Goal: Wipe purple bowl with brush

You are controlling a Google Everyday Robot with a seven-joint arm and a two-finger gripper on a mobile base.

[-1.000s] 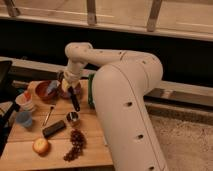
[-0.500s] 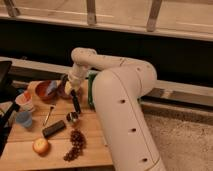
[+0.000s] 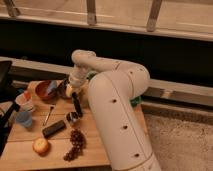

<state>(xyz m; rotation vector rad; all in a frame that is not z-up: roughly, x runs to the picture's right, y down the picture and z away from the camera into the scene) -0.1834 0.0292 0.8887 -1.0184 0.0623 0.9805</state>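
My gripper point(image 3: 70, 90) hangs over the back of the wooden table point(image 3: 95, 150), shut on the brush point(image 3: 76, 106). The brush's black handle slants down from the fingers toward the table, and its dark lower end is beside the metal cup. The purple bowl point(image 3: 61, 89) lies right behind and to the left of the gripper, mostly hidden by it. It sits against the orange-brown bowl point(image 3: 45, 90). The brush head is in front of the purple bowl, not inside it.
A black block point(image 3: 53, 128), a thin metal utensil point(image 3: 47, 116), dark grapes point(image 3: 75, 145) and an orange fruit point(image 3: 40, 146) lie in front. A blue cup point(image 3: 22, 119) and a white cup point(image 3: 24, 100) stand at the left edge. My bulky white arm point(image 3: 117, 110) covers the table's right side.
The arm's big white body has swung a little to the left. The gripper and brush have moved lower near the purple bowl, and the grip is unchanged.
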